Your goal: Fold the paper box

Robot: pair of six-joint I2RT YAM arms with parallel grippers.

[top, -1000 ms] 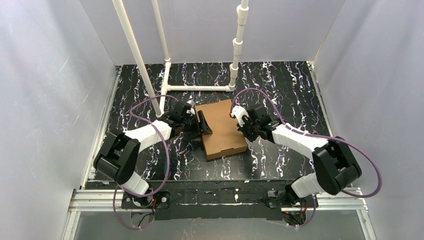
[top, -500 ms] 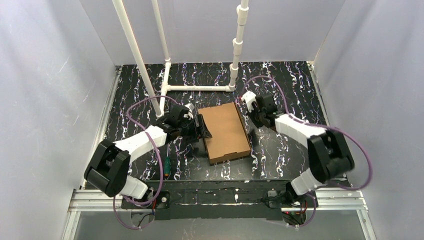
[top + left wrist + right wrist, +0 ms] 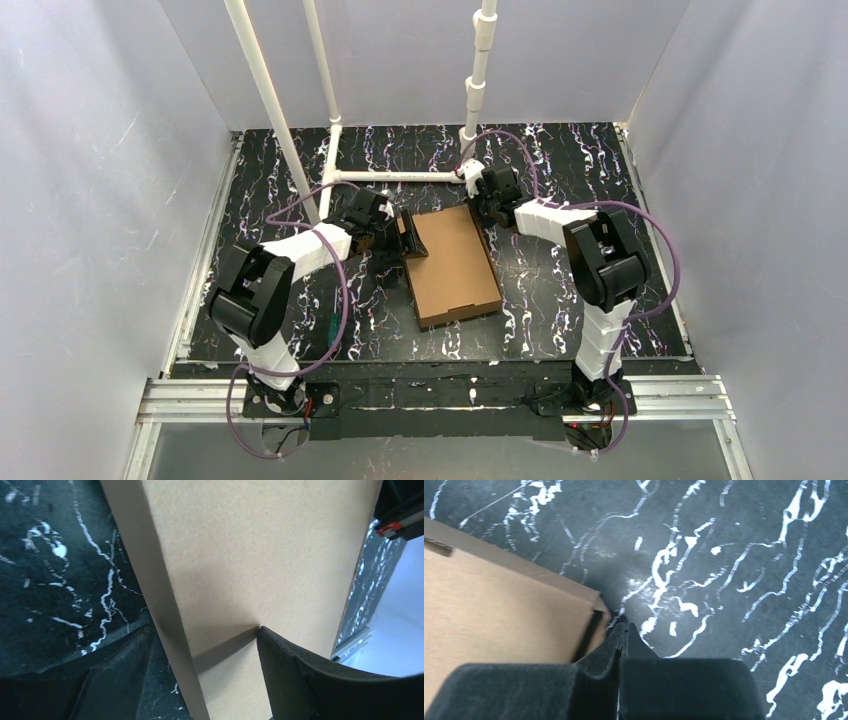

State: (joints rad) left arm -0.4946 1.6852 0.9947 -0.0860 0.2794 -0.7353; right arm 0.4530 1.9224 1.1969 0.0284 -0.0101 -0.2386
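**Both grippers at the box's far end, right arm tucked in**

Left arm point(image 3: 300, 250): reaches in from the left, elbow low and forearm angled toward the far end of the box's left edge. The left gripper point(image 3: 407, 235) is wide open and straddles that edge. In the wrist view one finger point(image 3: 300, 680) rests on the box top and the other point(image 3: 115, 680) sits outboard over the table. The gap is far wider than the cardboard between them, so it isn't clamping anything.

Right arm point(image 3: 600, 255): folded back on itself, elbow high and close to centre, forearm pointing left toward the far right corner. The right gripper point(image 3: 482, 207) has its jaws fully closed, tips together, with nothing between them. In the wrist view the tip point(image 3: 623, 626) is right at the box corner; can't tell if it's touching.

Versus 1 s ago: the right gripper was at the middle of the box's right edge with the elbow out wide. It has since moved up to the far corner and the elbow has swung inward. The left gripper has moved up the left edge. The box has shifted a little.

The box point(image 3: 452, 265) lies flat and closed on the table point(image 3: 560, 160), centre, long axis running near to far, between the two grippers.
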